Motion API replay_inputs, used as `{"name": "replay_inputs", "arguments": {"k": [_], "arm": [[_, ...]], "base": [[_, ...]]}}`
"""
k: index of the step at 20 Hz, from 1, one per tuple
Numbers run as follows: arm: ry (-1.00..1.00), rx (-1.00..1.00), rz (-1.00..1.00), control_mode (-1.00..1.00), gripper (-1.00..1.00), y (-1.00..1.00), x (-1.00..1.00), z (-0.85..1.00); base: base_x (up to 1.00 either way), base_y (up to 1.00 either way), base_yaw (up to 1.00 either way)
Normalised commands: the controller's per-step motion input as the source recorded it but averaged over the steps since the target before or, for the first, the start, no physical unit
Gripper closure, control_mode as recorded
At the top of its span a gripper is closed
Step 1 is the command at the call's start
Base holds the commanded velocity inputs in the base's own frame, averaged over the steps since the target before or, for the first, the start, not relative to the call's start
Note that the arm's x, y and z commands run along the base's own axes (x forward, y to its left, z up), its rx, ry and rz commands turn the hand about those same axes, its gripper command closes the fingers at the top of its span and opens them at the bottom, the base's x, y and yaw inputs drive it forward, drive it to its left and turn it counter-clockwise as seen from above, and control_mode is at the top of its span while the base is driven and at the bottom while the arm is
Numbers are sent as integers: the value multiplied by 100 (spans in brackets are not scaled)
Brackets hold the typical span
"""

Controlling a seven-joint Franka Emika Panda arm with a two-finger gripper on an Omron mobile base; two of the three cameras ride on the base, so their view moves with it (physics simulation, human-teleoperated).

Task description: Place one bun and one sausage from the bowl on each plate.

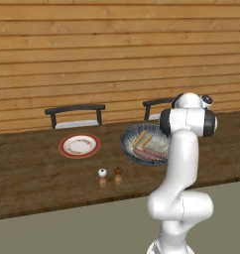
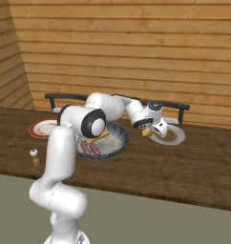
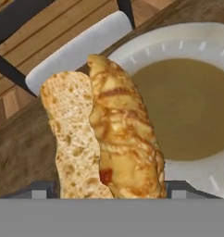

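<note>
Gripped in the claw [image 2: 149, 131], a bun [image 3: 111, 134] was held over the pale plate's [image 2: 177, 138] near rim; its lower end was cut off.

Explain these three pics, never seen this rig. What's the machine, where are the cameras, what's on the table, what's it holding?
It is a rendered kitchen with a white robot arm on a drivable base. Two pictures come from cameras on the base, behind the arm to its left and right, so both show one scene. The third comes from a camera on the hand, looking along the gripper.

On the wooden table sit a deep dark bowl with sausages and a bun, a red-rimmed plate, a pale plate, and two small shakers.

The arm reaches to its right, gripper at the pale plate's edge. In the hand view, a bun stands up between the fingers, apparently clamped, with that plate behind it. Both plates look bare so far.
</note>
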Motion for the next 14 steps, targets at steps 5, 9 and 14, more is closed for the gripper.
{"name": "replay_inputs", "arguments": {"k": [5, 9, 14], "arm": [[-6, -1, -4, -100, -100, -19, 40, -7], [-2, 0, -6, -100, -100, -37, 43, 0], [0, 0, -2, -100, -100, -20, 14, 0]], "base": [[0, 0, 0], [0, 0, 0], [0, 0, 0]]}}
